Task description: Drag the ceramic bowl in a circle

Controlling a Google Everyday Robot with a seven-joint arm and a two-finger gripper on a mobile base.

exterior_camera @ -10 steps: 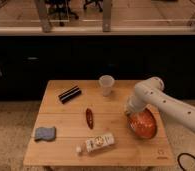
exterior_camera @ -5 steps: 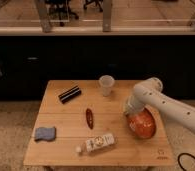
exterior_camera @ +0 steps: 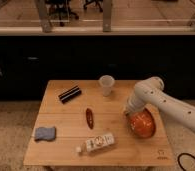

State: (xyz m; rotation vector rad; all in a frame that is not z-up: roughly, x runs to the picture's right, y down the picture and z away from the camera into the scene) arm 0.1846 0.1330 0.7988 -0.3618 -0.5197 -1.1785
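Note:
The ceramic bowl (exterior_camera: 143, 124) is a glossy orange-red round bowl on the right side of the wooden table (exterior_camera: 66, 152). It looks tilted toward the camera. My white arm comes in from the right and bends down over it. My gripper (exterior_camera: 128, 112) sits at the bowl's upper left rim, mostly hidden by the arm's wrist.
A small translucent whitish cup (exterior_camera: 106, 84) stands behind the bowl at the table's back. A black flat bar (exterior_camera: 69, 93) lies at the back left, a red-brown stick (exterior_camera: 90, 118) in the middle, a white bottle (exterior_camera: 97, 142) at the front, a blue-grey sponge (exterior_camera: 44, 133) at the left.

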